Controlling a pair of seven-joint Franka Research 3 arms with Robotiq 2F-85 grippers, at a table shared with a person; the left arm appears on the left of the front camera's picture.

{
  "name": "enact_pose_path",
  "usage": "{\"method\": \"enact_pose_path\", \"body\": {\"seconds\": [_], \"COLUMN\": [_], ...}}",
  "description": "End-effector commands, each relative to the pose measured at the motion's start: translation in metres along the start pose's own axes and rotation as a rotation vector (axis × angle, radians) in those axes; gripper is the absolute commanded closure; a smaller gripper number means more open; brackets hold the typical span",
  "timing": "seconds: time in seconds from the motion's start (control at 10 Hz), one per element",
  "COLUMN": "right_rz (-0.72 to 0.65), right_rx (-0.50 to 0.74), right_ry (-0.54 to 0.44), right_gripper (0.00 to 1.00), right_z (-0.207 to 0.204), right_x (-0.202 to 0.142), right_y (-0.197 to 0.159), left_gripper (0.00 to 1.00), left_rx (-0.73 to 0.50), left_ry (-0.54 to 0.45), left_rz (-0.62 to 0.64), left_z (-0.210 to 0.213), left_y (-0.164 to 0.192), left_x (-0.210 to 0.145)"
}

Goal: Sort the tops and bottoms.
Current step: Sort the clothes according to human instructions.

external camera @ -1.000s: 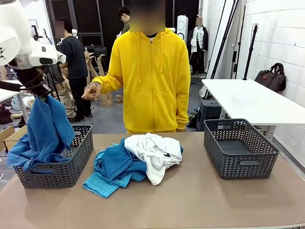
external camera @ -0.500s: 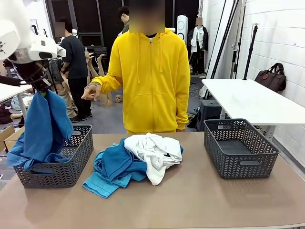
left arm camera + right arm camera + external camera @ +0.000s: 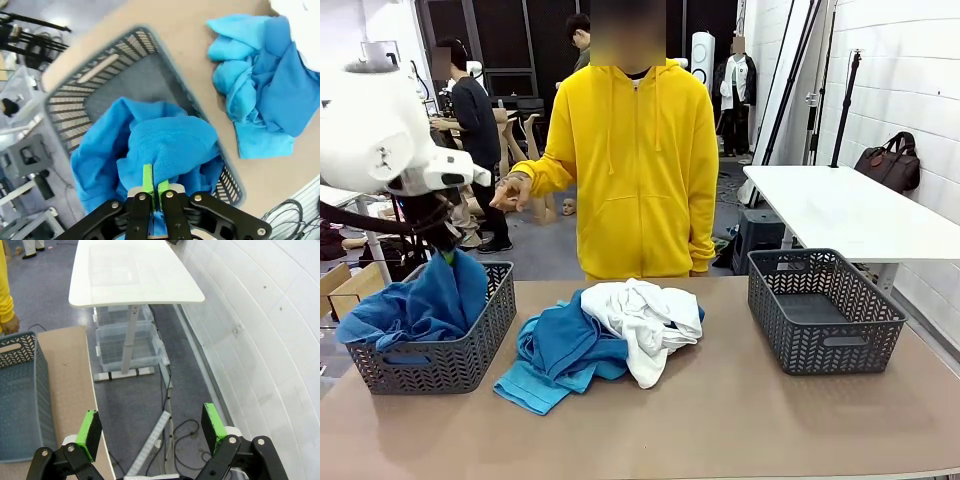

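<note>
As far as we can count, baskets: two grey mesh ones, the left basket (image 3: 440,350) and the right basket (image 3: 825,310), well apart at opposite ends of the table (image 3: 720,420).
Garments: we count four. One is in the left basket and three are heaped mid-table between the baskets.
In the left basket: one royal blue garment (image 3: 420,305), bunched up, spilling over the rim on the robot's left.
Mid-table pile: one white garment (image 3: 645,315) lies on top toward the right. One darker blue garment (image 3: 565,345) lies beside it and partly under it. One turquoise garment (image 3: 535,385) sits lowest, with a corner flat on the table toward us.
Right basket: we see nothing inside it.
Left gripper (image 3: 155,182): the green fingers (image 3: 148,176) are pressed together, pinching a fold of the royal blue garment (image 3: 165,140) just above the left basket (image 3: 100,75). The cloth slumps down from the pinch into the basket.
Right gripper (image 3: 152,425): the fingers (image 3: 91,427) are spread wide, holding and touching nothing. It hangs off the table's edge over the floor, with the right basket (image 3: 20,390) off to one side.
Person (image 3: 640,170): one, standing at the far side in a yellow hoodie, with one hand (image 3: 510,190) raised toward the left basket's side.
</note>
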State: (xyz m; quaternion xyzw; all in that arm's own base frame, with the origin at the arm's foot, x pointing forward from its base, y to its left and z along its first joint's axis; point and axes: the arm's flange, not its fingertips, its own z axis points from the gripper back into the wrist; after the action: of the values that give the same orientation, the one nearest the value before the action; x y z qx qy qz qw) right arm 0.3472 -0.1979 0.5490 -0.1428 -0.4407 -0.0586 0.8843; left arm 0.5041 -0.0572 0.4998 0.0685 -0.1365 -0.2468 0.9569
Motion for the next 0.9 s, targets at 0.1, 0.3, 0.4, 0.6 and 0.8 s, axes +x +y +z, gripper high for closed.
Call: {"method": "enact_pose_path", "body": {"seconds": [0.1,0.3,0.4,0.6,0.8], "right_rz": [0.008,0.008,0.008,0.008,0.008], "right_rx": [0.001,0.001,0.001,0.001,0.001], "right_ry": [0.009,0.009,0.009,0.009,0.009], "right_gripper": [0.0,0.0,0.0,0.0,0.0], "right_z": [0.0,0.0,0.0,0.0,0.0], "right_x": [-0.001,-0.001,-0.001,-0.001,-0.001], "right_y": [0.001,0.001,0.001,0.001,0.001], "left_gripper": [1.0,1.0,1.0,0.65,0.26], "left_rx": [-0.153,-0.168,-0.153,-0.146,-0.15], "left_ry": [0.107,0.17,0.162,0.167,0.167], "left_rz": [0.078,0.104,0.091,0.064,0.073], "left_z": [-0.048,-0.063,-0.061,-0.062,-0.06], "left_y": [0.037,0.049,0.052,0.05,0.05], "left_x": [-0.004,-0.014,-0.013,-0.011,-0.012]}}
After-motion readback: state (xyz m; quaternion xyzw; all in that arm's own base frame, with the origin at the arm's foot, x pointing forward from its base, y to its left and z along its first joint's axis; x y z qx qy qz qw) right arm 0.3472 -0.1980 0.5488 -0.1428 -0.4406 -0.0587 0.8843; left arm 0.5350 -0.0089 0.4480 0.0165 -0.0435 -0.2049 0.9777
